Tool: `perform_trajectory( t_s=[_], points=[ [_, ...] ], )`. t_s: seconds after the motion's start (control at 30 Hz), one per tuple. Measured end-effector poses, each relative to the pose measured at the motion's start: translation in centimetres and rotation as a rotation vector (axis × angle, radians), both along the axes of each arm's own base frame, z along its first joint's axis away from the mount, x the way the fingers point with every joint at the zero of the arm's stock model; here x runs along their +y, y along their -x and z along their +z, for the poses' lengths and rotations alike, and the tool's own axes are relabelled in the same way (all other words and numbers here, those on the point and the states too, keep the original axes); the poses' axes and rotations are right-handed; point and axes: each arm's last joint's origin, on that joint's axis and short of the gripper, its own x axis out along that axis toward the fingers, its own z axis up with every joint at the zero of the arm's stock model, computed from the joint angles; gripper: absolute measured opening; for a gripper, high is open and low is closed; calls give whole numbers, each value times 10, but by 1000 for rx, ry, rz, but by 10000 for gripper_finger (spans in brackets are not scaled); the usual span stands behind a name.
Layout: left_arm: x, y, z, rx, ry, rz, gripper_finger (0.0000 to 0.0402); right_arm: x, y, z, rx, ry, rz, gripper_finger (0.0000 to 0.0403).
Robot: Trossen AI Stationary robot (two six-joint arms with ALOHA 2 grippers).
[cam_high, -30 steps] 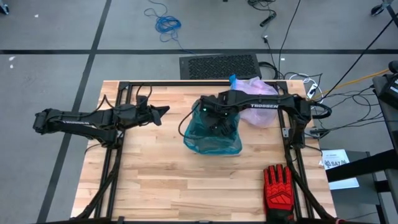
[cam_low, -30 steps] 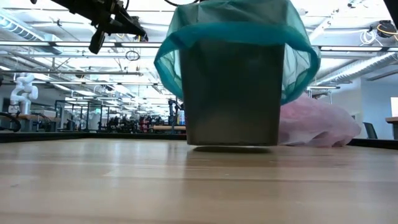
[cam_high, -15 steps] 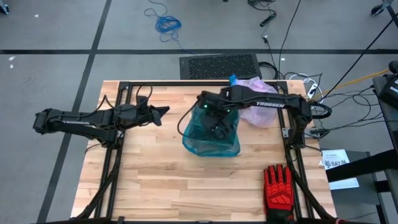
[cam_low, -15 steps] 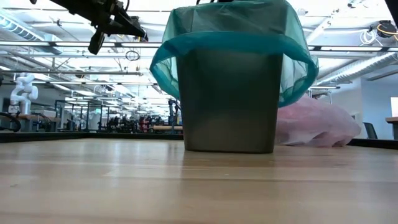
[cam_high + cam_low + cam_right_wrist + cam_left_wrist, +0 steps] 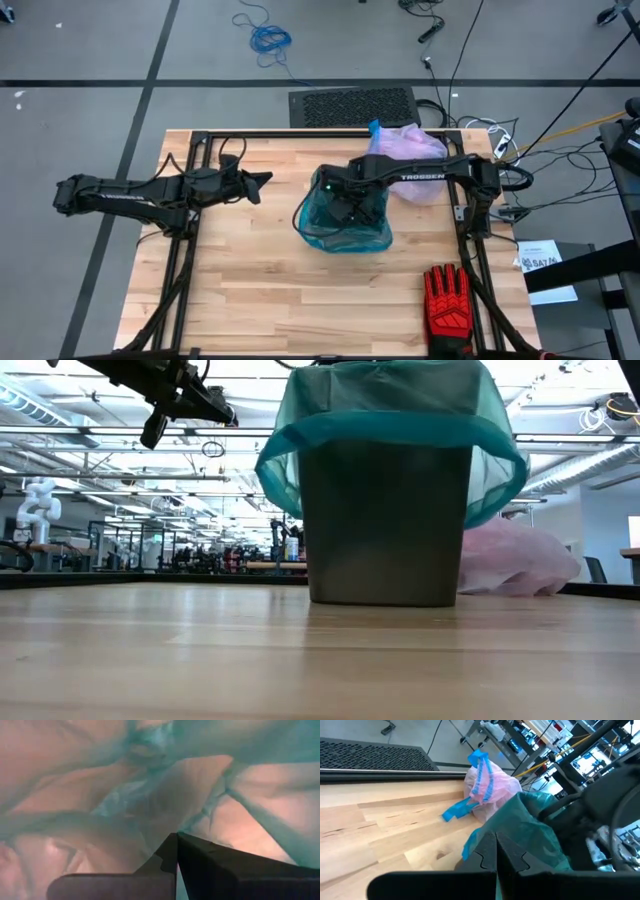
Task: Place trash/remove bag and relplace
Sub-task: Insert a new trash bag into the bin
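**Right gripper down inside the teal-lined bin, pink bag set aside**

The right gripper [image 5: 347,208] reaches into the mouth of the bin [image 5: 385,525] at mid-table. In the right wrist view its two dark fingers [image 5: 170,851] lie pressed together with no gap, pinching nothing, their tips close against the teal-green bag [image 5: 150,795] that lines the bin. The left gripper [image 5: 262,180] hangs over the left half of the table [image 5: 250,270], well apart from the bin; its fingers [image 5: 495,852] are likewise closed tight and empty.

White lettering "TROSSEN" reads along the right arm [image 5: 425,177]; writing on the left arm is too small to read.

There is one bin, one teal-green bag draped over its rim, and one pinkish-lavender bag [image 5: 412,160] with blue drawstring, lying bunched on the table at the far right, just beyond the bin. One red-and-black glove [image 5: 447,303] lies at the near right edge.
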Motion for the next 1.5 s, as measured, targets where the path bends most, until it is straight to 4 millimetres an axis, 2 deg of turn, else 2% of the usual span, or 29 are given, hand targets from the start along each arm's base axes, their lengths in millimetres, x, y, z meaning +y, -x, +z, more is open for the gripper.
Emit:
perform_trajectory(
  t_s=[0.17,0.27,0.4,0.6,0.7,0.8,1.1,1.2,1.33,1.5],
  points=[
    [0,0,0,2,-1,0,0,0,-1,-16,-17,-14,2,0],
    [0,0,-2,19,2,-2,0,0,-1,-15,-15,-17,-7,0],
    [0,0,-2,22,6,-14,0,5,-2,0,-19,-21,-16,0],
    [0,0,-2,21,7,-16,0,8,-5,36,-77,-18,-10,0],
    [0,0,-2,21,7,-16,0,8,-5,42,-93,-24,-14,0],
    [0,0,-2,20,9,-16,0,5,-3,34,-65,-51,-33,0],
    [0,0,-2,17,12,-15,0,-2,1,-19,-5,-90,-68,0],
    [0,0,-2,15,13,-14,0,-4,2,-27,-3,-97,-84,0],
    [0,0,-2,15,13,-14,0,-4,2,-23,2,-98,-89,0],
    [0,0,-2,15,13,-14,0,-2,-2,5,-21,-106,-115,0]
  ],
)
